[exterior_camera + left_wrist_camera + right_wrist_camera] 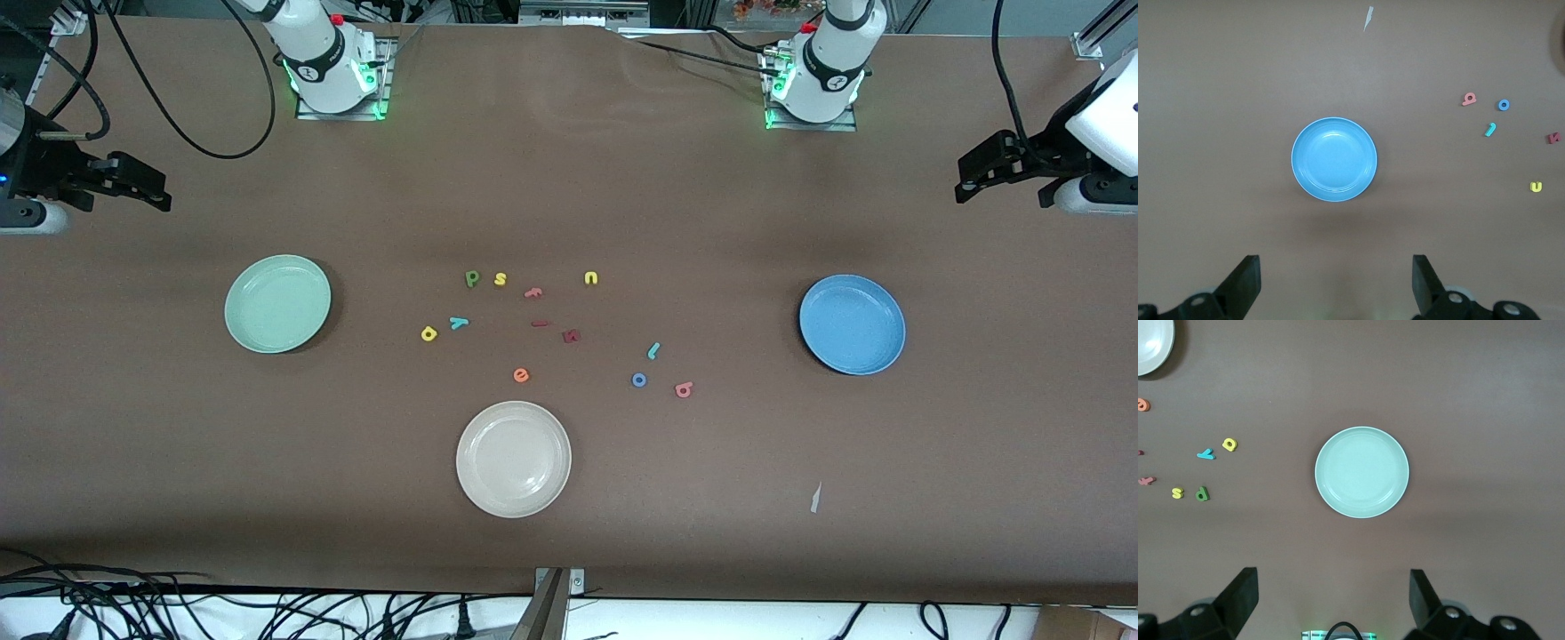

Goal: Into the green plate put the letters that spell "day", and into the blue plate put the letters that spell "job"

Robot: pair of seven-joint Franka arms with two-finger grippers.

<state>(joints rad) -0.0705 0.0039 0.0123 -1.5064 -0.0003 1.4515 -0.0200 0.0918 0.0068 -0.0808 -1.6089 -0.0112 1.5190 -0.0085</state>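
Note:
The green plate [277,304] [1362,472] lies toward the right arm's end of the table, the blue plate [852,324] [1334,159] toward the left arm's end; both hold nothing. Between them lie the green d [472,279] [1202,494], yellow a [428,333] [1229,444] and teal y [458,323] [1205,455]. The teal j [653,350] [1490,129], blue o [638,380] [1503,105] and pink b [683,389] [1468,99] sit closer to the blue plate. My right gripper [156,188] [1333,597] and left gripper [967,182] [1336,280] hang open and empty, high over their own table ends.
A cream plate [513,459] lies nearest the front camera. Other letters among the task's: yellow s [500,279], yellow u [590,278], orange e [521,375], a salmon letter [533,292], two dark red ones [571,336]. A paper scrap [814,498] lies near the front edge.

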